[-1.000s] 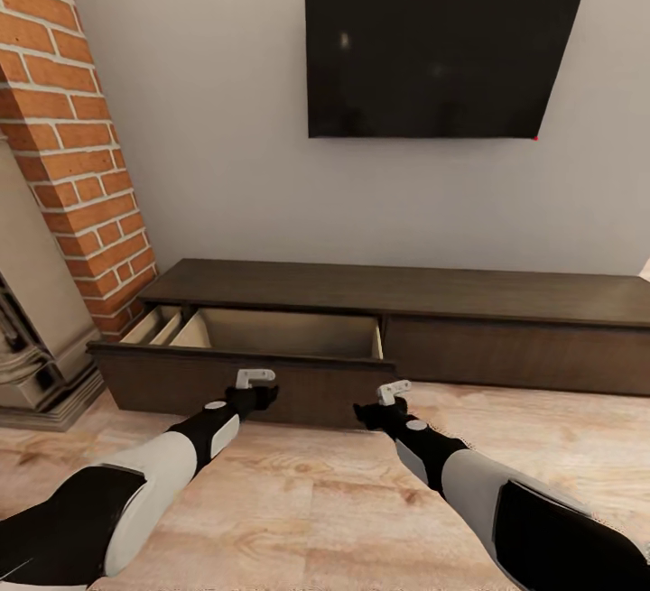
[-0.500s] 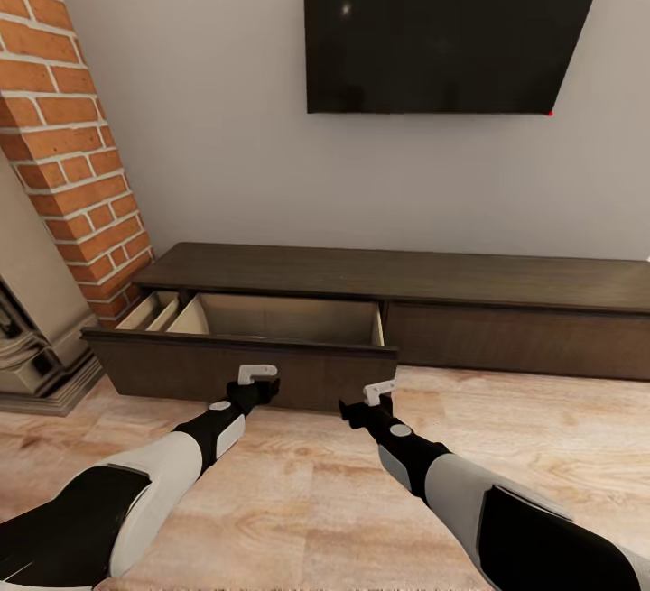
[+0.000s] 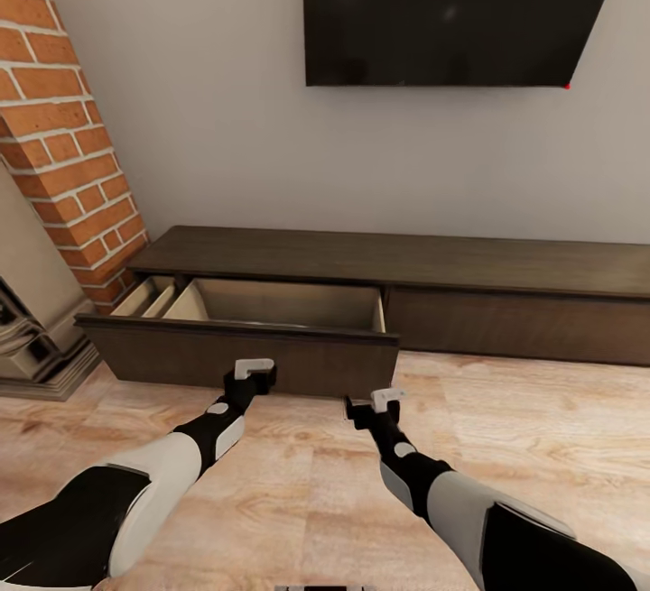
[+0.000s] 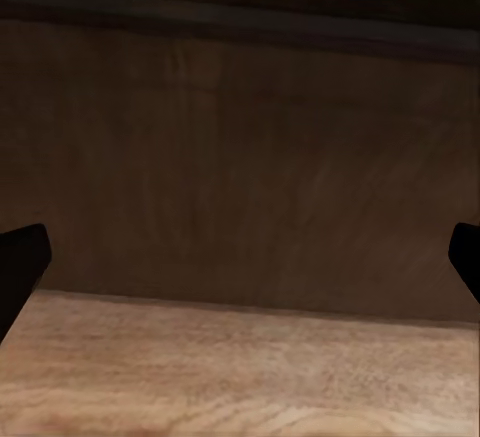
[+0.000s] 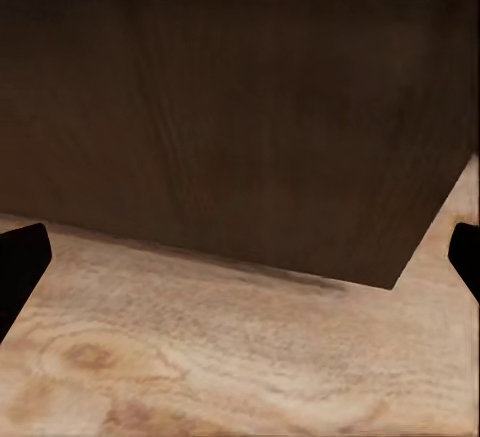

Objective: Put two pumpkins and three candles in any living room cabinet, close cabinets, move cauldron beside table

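Note:
The cabinet (image 3: 397, 259) is a long low dark-brown unit against the wall. Its left drawer (image 3: 244, 358) stands pulled out, and the part of the pale interior I can see is bare. My left gripper (image 3: 255, 374) is open, close in front of the drawer front (image 4: 240, 157), with its fingertips (image 4: 20, 262) wide apart. My right gripper (image 3: 368, 405) is also open, low over the floor by the drawer's right corner (image 5: 400, 247). Neither gripper holds anything. The pumpkins, candles, cauldron and table are out of view.
The cabinet's right drawer front (image 3: 519, 327) is shut. A brick column (image 3: 63, 140) and a pale stone fireplace base (image 3: 32, 347) stand at the left. A black TV (image 3: 451, 13) hangs on the wall above. Light wooden floor (image 3: 316, 492) spreads around my arms.
The whole picture has shifted, with the cabinet and TV now higher in it, so the camera moved. My right gripper appears lower relative to the drawer front. The drawer stays open.

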Tool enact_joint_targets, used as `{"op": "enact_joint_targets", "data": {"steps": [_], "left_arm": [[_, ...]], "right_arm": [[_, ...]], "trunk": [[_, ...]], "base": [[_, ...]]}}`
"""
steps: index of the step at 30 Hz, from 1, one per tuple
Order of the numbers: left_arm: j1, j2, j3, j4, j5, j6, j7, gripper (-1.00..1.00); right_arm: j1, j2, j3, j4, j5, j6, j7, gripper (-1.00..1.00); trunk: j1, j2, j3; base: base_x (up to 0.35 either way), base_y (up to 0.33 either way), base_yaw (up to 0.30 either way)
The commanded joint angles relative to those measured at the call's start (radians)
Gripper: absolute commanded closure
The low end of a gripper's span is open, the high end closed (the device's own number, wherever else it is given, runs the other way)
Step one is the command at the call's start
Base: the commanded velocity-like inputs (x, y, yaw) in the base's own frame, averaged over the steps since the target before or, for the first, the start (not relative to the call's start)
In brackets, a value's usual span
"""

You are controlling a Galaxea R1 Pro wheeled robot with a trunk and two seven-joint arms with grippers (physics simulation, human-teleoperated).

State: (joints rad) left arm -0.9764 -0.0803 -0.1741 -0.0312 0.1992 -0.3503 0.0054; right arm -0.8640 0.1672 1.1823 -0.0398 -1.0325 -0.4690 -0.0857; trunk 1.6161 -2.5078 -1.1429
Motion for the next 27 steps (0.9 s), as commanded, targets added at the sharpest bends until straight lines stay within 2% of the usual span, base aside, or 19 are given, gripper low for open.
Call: {"op": "enact_joint_targets", "data": {"steps": [1,6,27], "left_arm": [[-0.001,0.0,-0.009,0.002,0.009,-0.006,0.0,-1.0],[-0.001,-0.001,-0.011,0.002,0.009,-0.013,0.0,-1.0],[-0.001,-0.002,-0.012,0.002,0.008,-0.015,-0.001,-1.0]], "right_arm": [[0.0,0.0,0.009,-0.001,-0.001,-0.012,-0.032,-1.0],[0.003,0.0,0.008,-0.001,-0.001,-0.032,-0.071,-1.0],[0.003,0.0,0.01,-0.002,0.005,-0.037,-0.075,-1.0]], "trunk": [[0.0,-0.001,-0.005],[0.002,-0.002,-0.024],[0.012,-0.007,-0.105]], "base": [[0.0,0.0,0.0],[0.0,0.0,0.0],[0.0,0.0,0.0]]}}
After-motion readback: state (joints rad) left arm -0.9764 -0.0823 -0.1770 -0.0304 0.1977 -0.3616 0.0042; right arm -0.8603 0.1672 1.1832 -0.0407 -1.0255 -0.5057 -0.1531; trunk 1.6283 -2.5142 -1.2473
